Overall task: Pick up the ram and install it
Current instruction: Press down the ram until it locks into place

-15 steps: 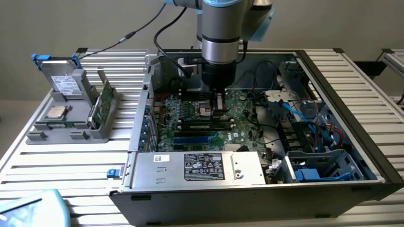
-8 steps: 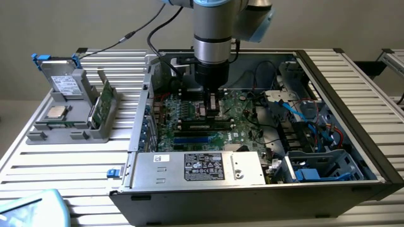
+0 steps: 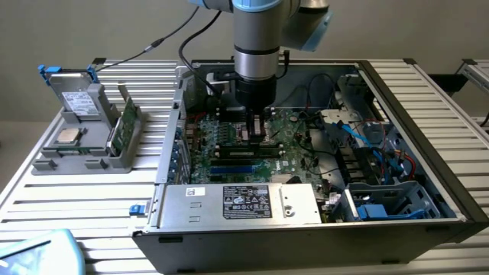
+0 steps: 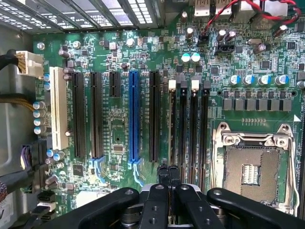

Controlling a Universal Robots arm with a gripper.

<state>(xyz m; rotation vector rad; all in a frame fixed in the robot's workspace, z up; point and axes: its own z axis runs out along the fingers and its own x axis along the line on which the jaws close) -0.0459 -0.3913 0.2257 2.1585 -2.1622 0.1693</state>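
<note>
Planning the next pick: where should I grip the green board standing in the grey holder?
Green board: take its upper long edge from straight above, pinching across the thin faces. It stands on edge, the grey holder enclosing its lower part.

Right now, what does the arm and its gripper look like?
The arm is a grey metal tube with light-blue joint caps and a black wrist section below. A black cable runs from it towards the exterior view's left. The gripper is black, with thick linkages and two slim fingers.

Arm cut off by frame edge; label print illegible
</note>
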